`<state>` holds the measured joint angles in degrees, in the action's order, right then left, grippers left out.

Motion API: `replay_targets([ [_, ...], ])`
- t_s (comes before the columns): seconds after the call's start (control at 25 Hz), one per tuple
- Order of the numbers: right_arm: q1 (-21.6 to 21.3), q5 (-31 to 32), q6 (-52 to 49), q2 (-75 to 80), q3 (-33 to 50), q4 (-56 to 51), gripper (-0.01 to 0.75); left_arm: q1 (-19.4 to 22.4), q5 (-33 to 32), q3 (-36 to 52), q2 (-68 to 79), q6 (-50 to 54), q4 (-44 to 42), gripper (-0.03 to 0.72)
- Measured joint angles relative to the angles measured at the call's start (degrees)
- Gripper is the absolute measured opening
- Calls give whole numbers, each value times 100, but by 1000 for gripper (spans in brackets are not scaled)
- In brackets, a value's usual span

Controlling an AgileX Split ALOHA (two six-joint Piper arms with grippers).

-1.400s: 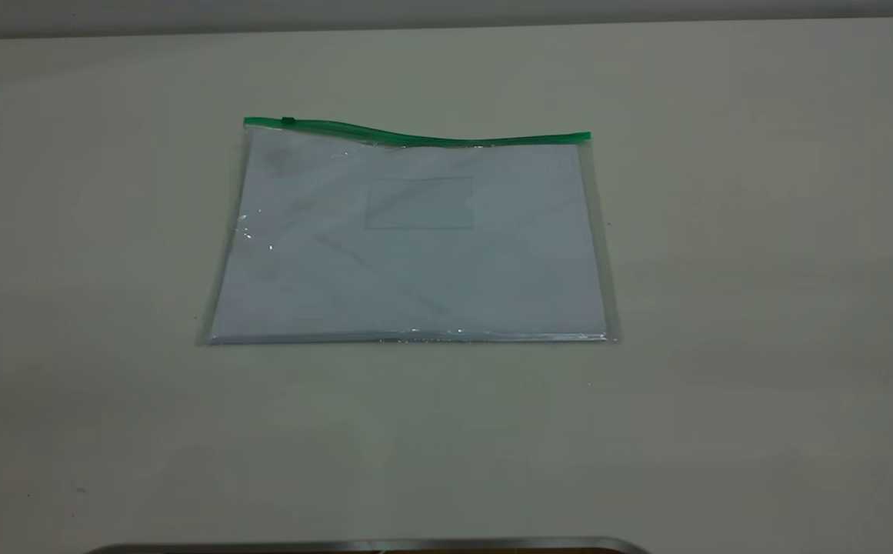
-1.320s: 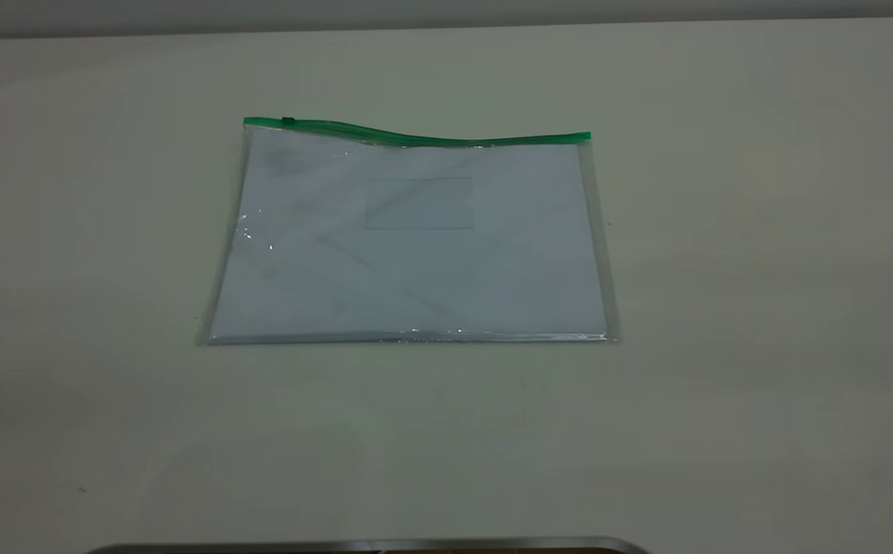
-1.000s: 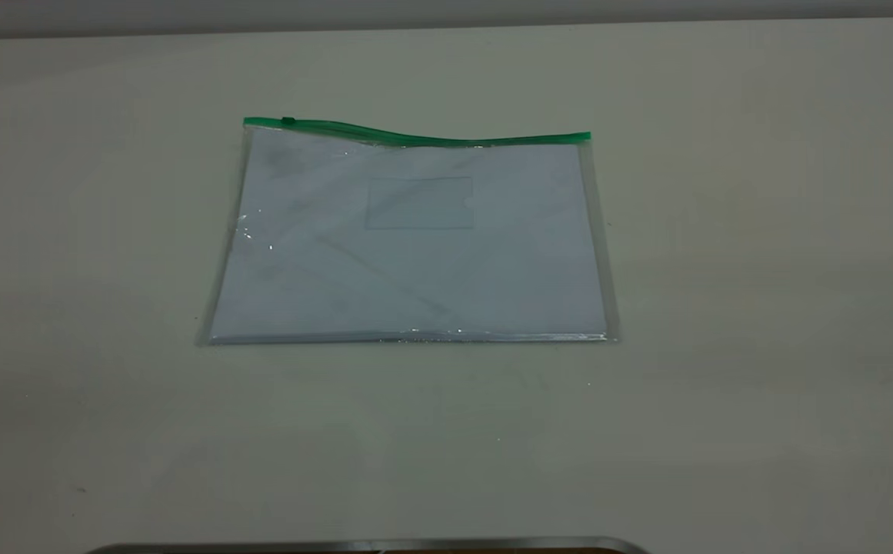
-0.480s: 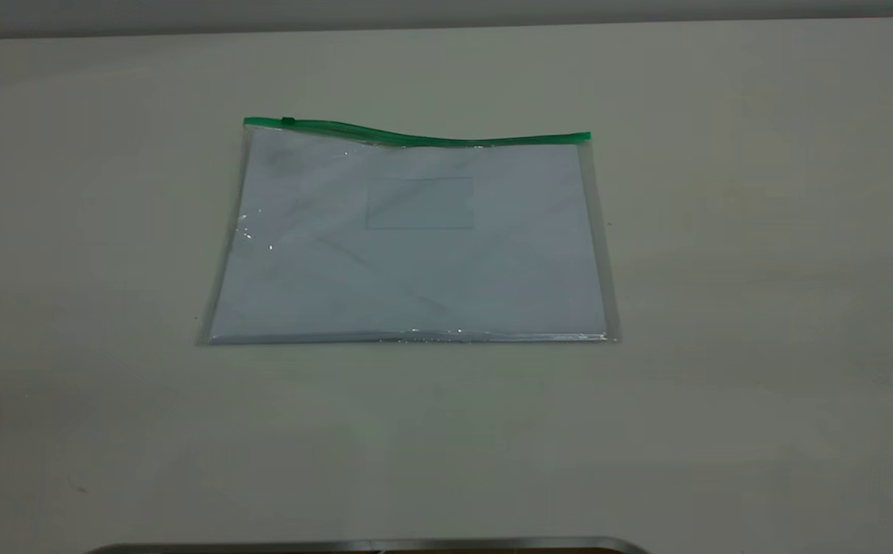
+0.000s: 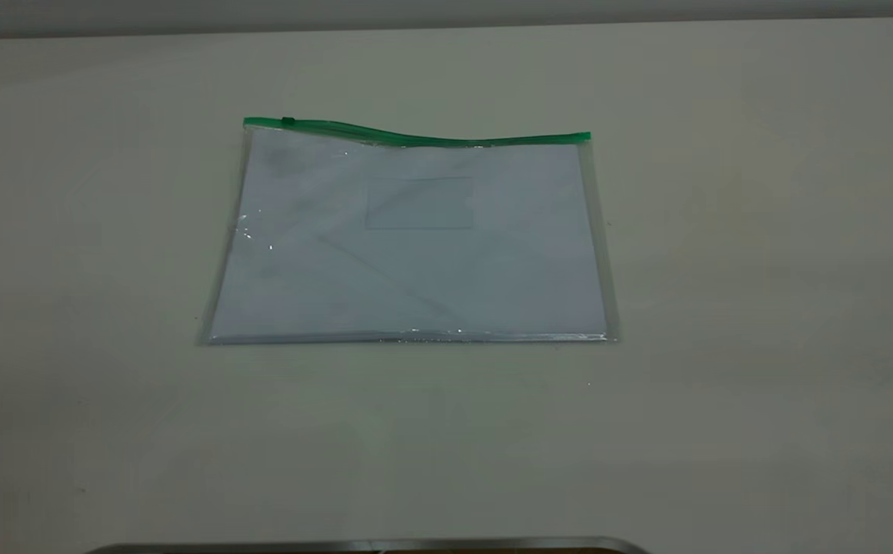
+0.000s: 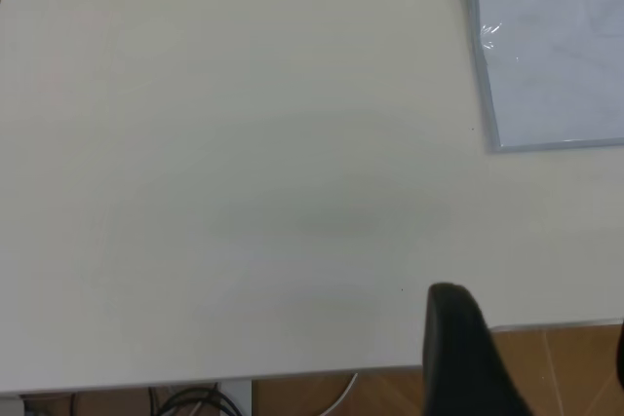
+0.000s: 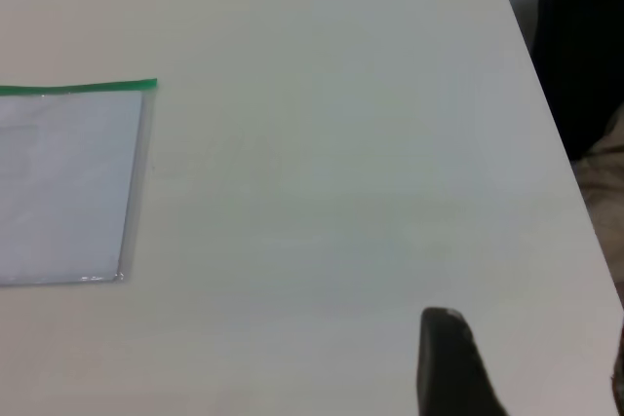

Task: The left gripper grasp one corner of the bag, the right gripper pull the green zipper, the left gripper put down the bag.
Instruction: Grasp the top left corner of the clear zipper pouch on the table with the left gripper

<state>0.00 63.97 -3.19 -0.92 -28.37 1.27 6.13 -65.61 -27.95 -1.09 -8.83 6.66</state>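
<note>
The bag point(image 5: 415, 246) lies flat on the white table, pale bluish-white with a clear card pocket point(image 5: 419, 202). The green zipper point(image 5: 415, 138) runs along its far edge, with the slider tab point(image 5: 288, 121) near the left corner point(image 5: 247, 123). Neither gripper shows in the exterior view. In the left wrist view the left gripper point(image 6: 531, 328) is open and empty over the table's near edge, well away from the bag point(image 6: 556, 56). In the right wrist view the right gripper point(image 7: 526, 338) is open and empty, far from the bag point(image 7: 63, 182) and its green zipper point(image 7: 78, 88).
A metal strip point(image 5: 369, 545) lies along the table's front edge. The left wrist view shows brown floor point(image 6: 565, 358) and cables point(image 6: 185, 401) beyond the table edge. A dark object point(image 7: 585, 56) stands beyond the table's rounded corner in the right wrist view.
</note>
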Motion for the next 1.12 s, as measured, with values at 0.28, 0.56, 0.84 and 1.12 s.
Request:
replay_targets([
  [0.28, 0, -23, 0, 0, 0, -19, 435, 0, 0, 0, 0, 0, 124, 446],
  [0.56, 0, -248, 0, 0, -7, -43, 435, 0, 44, -27, 8, 27, 166, 446],
  [0.84, 0, -1739, 12, 1313, -54, -287, 438, 0, 976, -760, 1527, 165, 161, 449],
  [1.12, 0, -3600, 1257, 3451, -54, -1411, 555, 0, 2441, -1093, 3994, -302, 375, 547],
])
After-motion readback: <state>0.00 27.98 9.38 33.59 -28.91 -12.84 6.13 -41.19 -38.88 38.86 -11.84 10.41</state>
